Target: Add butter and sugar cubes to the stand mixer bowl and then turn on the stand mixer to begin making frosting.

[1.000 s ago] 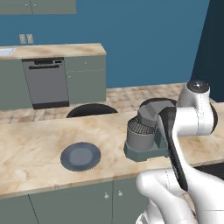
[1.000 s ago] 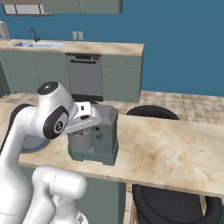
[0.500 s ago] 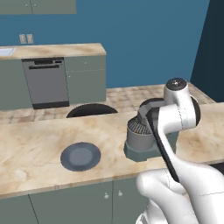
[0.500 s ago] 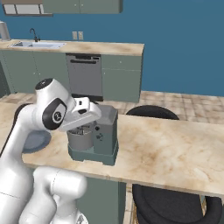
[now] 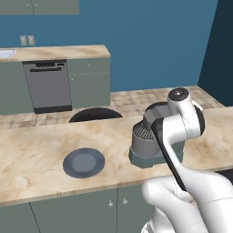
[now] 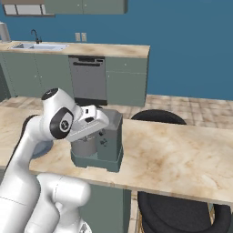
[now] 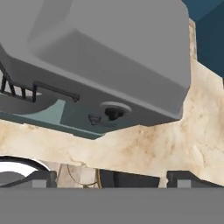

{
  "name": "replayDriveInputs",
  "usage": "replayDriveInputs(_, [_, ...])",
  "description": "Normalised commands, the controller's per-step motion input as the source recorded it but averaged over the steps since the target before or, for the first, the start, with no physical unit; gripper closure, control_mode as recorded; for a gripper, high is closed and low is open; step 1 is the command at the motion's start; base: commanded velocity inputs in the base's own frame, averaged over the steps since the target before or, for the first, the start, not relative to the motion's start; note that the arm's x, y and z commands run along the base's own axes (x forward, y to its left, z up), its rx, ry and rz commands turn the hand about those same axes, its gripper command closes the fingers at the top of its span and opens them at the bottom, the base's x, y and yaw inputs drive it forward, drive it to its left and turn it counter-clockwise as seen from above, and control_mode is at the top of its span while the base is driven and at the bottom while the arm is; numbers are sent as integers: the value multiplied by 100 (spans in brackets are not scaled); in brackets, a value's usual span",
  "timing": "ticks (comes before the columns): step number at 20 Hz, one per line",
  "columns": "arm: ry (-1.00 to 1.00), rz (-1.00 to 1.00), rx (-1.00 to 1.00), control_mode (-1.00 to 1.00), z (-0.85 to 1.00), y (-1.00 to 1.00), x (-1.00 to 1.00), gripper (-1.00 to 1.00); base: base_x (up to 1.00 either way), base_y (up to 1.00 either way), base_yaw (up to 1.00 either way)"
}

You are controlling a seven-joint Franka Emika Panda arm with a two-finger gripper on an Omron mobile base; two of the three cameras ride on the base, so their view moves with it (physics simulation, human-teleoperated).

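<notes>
Left base view: the stand mixer (image 5: 152, 145) sits near the worktop's (image 5: 36, 154) front edge, towards its right end, with the ribbed grey stand mixer bowl (image 5: 142, 136) on its left side. The white arm (image 5: 179, 132) crosses in front of it. A dark round plate (image 5: 83, 162) lies well to its left.

Right base view: the hand reaches in over the bowl (image 6: 84, 145), against the mixer's upright column (image 6: 111, 136).

Hand view: the mixer's grey head (image 7: 109, 52) looms close, a small dark knob (image 7: 113, 113) beneath it. The jaws stand spread wide, grasping nothing; fingertips (image 7: 37, 179) flank the bottom edge.
</notes>
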Motion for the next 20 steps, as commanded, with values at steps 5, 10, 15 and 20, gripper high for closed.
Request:
replayDriveInputs(5, [0, 0, 0, -100, -20, -2, 19, -100, 0, 0, 0])
replayDriveInputs(10, [0, 0, 0, -100, -6, 0, 22, -100, 0, 0, 0])
replayDriveInputs(15, [0, 0, 0, -100, 0, 0, 22, -100, 0, 0, 0])
replayDriveInputs(20, [0, 0, 0, -100, -9, -3, 14, -100, 0, 0, 0])
